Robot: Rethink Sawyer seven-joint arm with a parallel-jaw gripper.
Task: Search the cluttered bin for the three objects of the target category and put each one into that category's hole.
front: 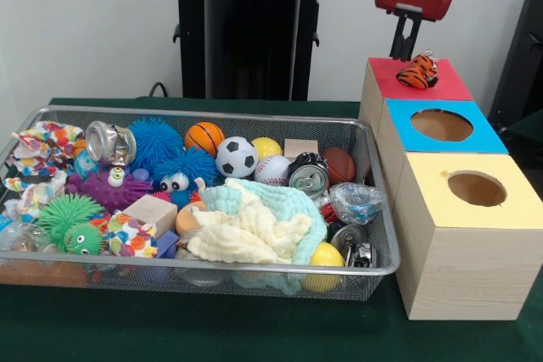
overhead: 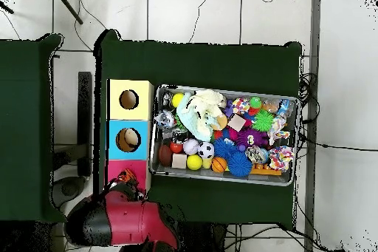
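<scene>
The wire-mesh bin [front: 254, 270] is full of clutter: small sports balls such as a basketball [front: 204, 136] and a soccer ball [front: 236, 157], crushed cans [front: 308, 176], spiky rubber toys [front: 157, 142], wood blocks [front: 150, 212] and a pale cloth [front: 254, 225]. It also shows in the overhead view [overhead: 229, 89]. Three wooden boxes stand beside it, topped red [front: 450, 86], blue [front: 484, 137] and yellow [front: 517, 205]. A tiger-striped plush toy [front: 418, 73] lies on the red top, over its hole. My gripper [front: 405, 50] hangs just above the toy, closed and empty.
The blue box's hole [front: 441, 125] and the yellow box's hole [front: 477, 188] are uncovered. In the overhead view the red arm [overhead: 118, 219] reaches over the red box [overhead: 125, 171]. A dark green cloth [front: 254, 328] covers the table. The pedestal [front: 250, 31] stands behind the bin.
</scene>
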